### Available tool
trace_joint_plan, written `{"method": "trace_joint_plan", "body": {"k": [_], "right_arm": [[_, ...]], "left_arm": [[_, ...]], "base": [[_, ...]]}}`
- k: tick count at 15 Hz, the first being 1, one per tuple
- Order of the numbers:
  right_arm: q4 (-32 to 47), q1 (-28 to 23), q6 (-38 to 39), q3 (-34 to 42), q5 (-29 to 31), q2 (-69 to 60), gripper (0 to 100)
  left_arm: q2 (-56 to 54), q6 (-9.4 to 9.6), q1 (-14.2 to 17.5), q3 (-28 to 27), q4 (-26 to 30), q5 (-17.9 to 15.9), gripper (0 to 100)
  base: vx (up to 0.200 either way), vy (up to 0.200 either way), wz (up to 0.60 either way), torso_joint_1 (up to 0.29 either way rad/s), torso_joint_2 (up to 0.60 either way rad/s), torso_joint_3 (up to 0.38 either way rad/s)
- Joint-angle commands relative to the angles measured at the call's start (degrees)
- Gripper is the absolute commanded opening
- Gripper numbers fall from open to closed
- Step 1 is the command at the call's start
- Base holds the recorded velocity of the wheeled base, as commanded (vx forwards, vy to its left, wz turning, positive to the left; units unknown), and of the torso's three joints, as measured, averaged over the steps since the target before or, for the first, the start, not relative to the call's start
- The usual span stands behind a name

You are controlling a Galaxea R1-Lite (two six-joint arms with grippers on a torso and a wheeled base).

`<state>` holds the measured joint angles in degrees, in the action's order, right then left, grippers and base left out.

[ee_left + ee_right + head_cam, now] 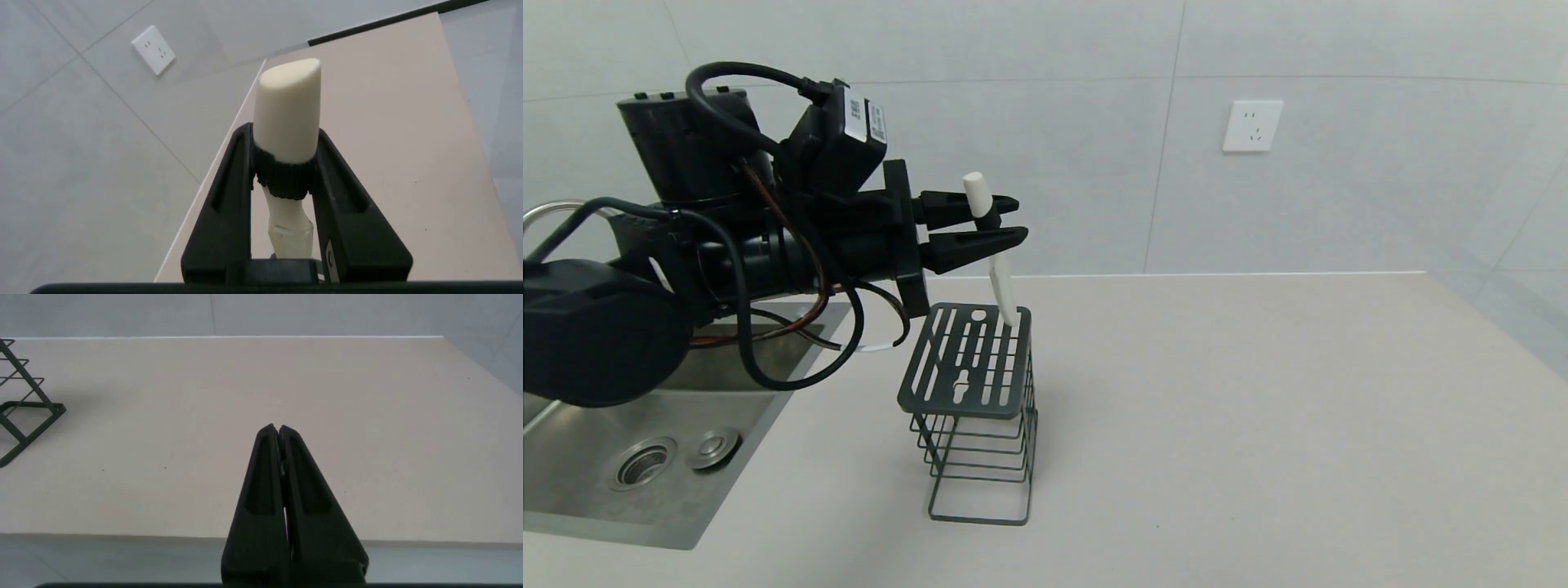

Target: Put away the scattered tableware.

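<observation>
My left gripper (1017, 218) squeezes the white utensil (1003, 286) tight. I must hold it straight and lower it slowly into the cutlery rack (960, 411).

The rack (972, 384) is standing on the counter (1258, 408), just right of the sink (572, 498), which is sitting in the counter at the left. The utensil (1001, 282) is hanging above the rack in the left gripper (1019, 219), and its lower end is meeting the far right corner of the rack's top. The socket (1252, 125) is sitting on the far wall, further right. The right gripper (279, 445) is hanging over the counter, well apart from the rack.
</observation>
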<state>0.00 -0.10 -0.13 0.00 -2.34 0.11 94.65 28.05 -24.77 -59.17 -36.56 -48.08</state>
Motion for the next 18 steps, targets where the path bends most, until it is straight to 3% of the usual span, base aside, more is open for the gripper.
{"method": "trace_joint_plan", "body": {"k": [1,6,18], "right_arm": [[0.0,0.01,-0.04,0.0,-0.03,-0.02,0],[0.0,0.01,-0.04,0.0,-0.03,-0.02,0],[0.0,0.01,-0.04,0.0,-0.03,-0.02,0]], "left_arm": [[0.01,-0.01,-0.28,0.11,0.0,0.0,0],[-0.43,-0.01,-0.37,3.27,-0.35,1.76,0],[1.86,-1.24,-1.77,3.27,-0.62,3.08,0]], "base": [[0.0,0.0,0.0,0.0,0.0,0.0],[0.0,0.0,0.0,0.0,0.0,0.0],[0.0,0.0,0.0,0.0,0.0,0.0]]}}
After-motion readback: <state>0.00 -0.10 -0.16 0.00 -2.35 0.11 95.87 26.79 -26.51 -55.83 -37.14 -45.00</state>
